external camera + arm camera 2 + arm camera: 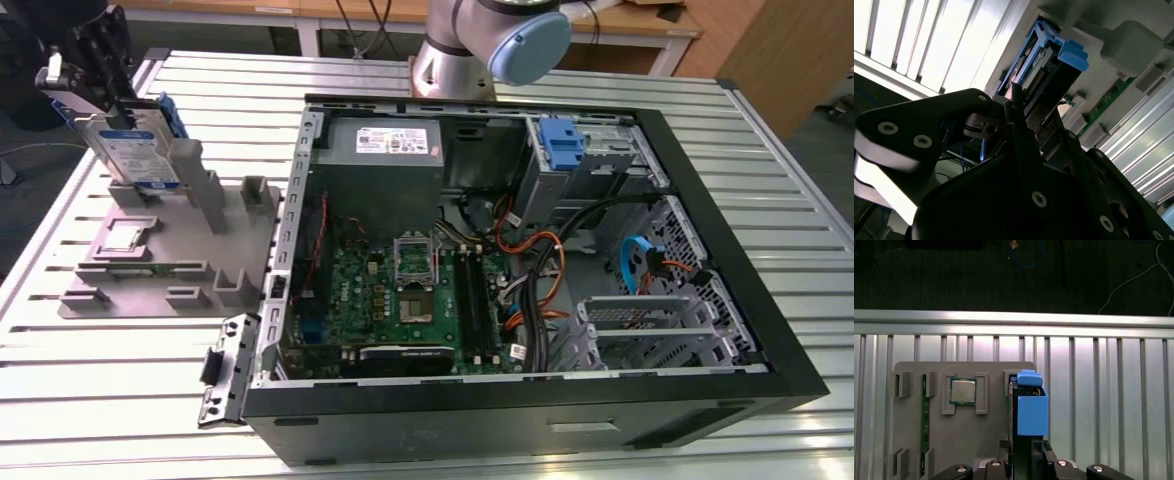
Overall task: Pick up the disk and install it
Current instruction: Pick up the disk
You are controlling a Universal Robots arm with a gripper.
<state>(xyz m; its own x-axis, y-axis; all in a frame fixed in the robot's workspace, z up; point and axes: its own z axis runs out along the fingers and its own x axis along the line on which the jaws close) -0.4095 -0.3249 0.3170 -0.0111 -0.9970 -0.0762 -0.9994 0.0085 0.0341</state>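
By the bench's far corner on the exterior view's left, the gripper (114, 118) is clamping the disk (138, 158) upright over the grey fixture tray (134, 285). I judge a straight, untilted lift should avoid snagging.

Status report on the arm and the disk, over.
Gripper shut on the disk, held upright. Disk at the grey fixture, lift-off unclear. Open computer case on the exterior view's right, disk not yet in it.

The disk (134, 152) is silver metal framed in smooth blue plastic; the worktop (120, 400) is shiny ribbed aluminium; the fixture (134, 285) is matt grey plastic.
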